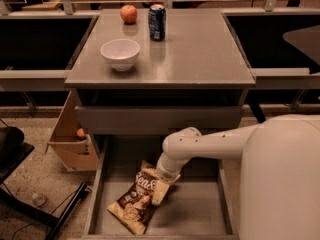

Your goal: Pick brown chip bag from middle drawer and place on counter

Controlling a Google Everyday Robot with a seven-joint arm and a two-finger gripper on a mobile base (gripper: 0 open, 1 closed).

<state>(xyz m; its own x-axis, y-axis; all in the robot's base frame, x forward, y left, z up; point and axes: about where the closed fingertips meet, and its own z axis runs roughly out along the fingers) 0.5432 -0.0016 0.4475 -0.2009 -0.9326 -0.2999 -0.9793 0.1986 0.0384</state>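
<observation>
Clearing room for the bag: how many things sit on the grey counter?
3 on the counter: a white bowl front left, a red apple at the back, a blue can beside it. The gripper is down in the middle drawer, at the brown chip bag.

Body shell [282, 184]: large, rounded, off-white, smooth matte casing, warm tint under room light.
Arm [220, 140]: same off-white casing, thick tubular section, plain surface.
Elbow joint [184, 143]: bulbous rounded housing, a few small dark dots on upper face; nature of dots not determinable.
Wrist section [167, 170]: shorter cylinder, slightly greyer shade than arm.
Gripper [161, 189]: pale cream, located low in middle drawer [200, 211], at upper end of brown chip bag [136, 204].
</observation>
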